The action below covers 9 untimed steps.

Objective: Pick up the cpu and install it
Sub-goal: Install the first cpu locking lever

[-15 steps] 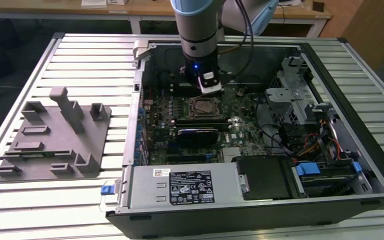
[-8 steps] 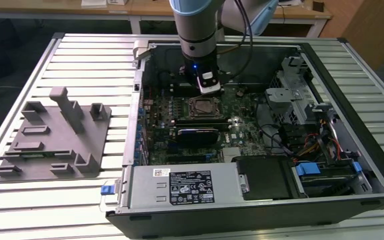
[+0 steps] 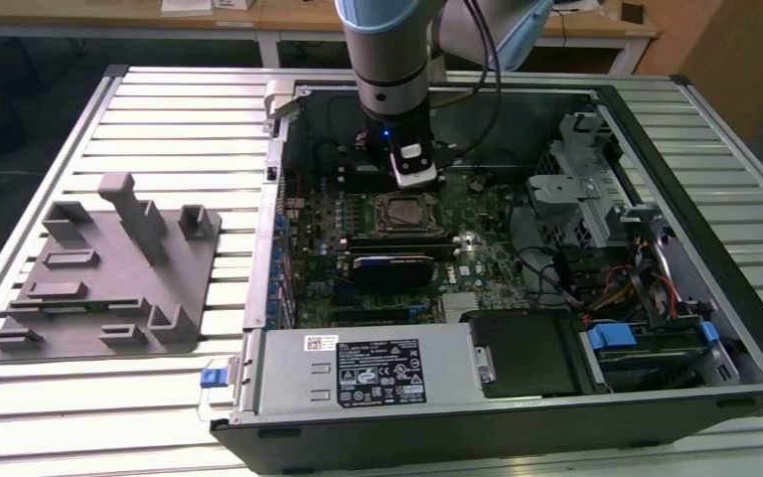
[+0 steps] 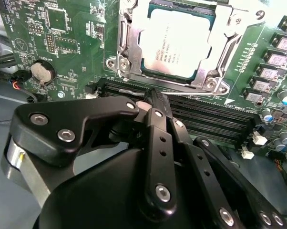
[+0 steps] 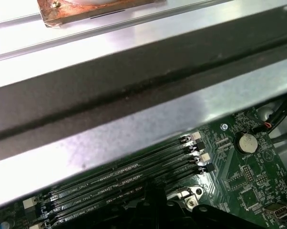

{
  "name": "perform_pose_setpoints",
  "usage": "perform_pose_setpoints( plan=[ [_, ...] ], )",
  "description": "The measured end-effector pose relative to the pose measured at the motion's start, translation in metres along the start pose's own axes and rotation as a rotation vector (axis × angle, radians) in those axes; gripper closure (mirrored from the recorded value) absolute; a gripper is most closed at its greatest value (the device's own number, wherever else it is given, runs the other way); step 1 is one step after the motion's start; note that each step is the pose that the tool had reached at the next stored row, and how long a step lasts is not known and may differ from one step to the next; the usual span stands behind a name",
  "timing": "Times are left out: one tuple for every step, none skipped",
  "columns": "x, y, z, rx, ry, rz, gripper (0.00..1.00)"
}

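Note:
The cpu [image 4: 179,45], a flat square chip with a silvery top, lies inside the open metal frame of the socket [image 4: 129,52] on the green motherboard. My gripper [image 4: 153,95] hovers just beside the socket, over the memory slots [image 4: 210,117], with its black fingers [image 4: 158,143] closed tip to tip and nothing between them. In the exterior view the arm reaches down into the open computer case, the gripper [image 3: 413,182] just behind the socket [image 3: 404,211]. The first wrist view shows the gripper's dark tip [image 5: 155,210] above the memory slots [image 5: 119,181].
A grey plastic tray [image 3: 103,278] with upright posts lies on the slatted table at the exterior view's left. Inside the case are a power supply [image 3: 355,370], a drive cage [image 3: 594,199] and loose cables [image 3: 620,288]. A coin battery [image 4: 40,71] sits near the socket. Case walls [image 5: 134,95] surround the board.

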<state>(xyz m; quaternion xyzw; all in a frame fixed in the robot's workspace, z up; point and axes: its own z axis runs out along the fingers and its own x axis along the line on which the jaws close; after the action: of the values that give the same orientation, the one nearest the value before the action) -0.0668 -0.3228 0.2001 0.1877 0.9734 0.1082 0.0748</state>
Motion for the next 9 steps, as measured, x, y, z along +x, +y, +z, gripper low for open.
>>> perform_pose_setpoints(
  plan=[
    [0.0000,-0.0001,0.0002,0.0000,-0.0002,0.000,0.89],
    [0.0000,-0.0002,0.0004,0.0001,-0.0003,0.000,0.89],
    [0.0000,-0.0004,0.0005,0.0000,-0.0004,0.000,0.89],
    [-0.0001,-0.0006,0.0007,0.0000,-0.0004,0.000,0.89],
    [-0.0002,-0.0010,0.0008,0.0000,-0.0003,0.000,0.89],
    [-0.0004,-0.0015,0.0009,-0.0001,-0.0003,0.000,0.89],
    [-0.0006,-0.0022,0.0010,-0.0001,-0.0003,0.000,0.89],
    [-0.0009,-0.0029,0.0011,-0.0001,-0.0003,0.000,0.89],
    [-0.0012,-0.0037,0.0011,0.0000,-0.0003,0.000,0.89]
  ],
)
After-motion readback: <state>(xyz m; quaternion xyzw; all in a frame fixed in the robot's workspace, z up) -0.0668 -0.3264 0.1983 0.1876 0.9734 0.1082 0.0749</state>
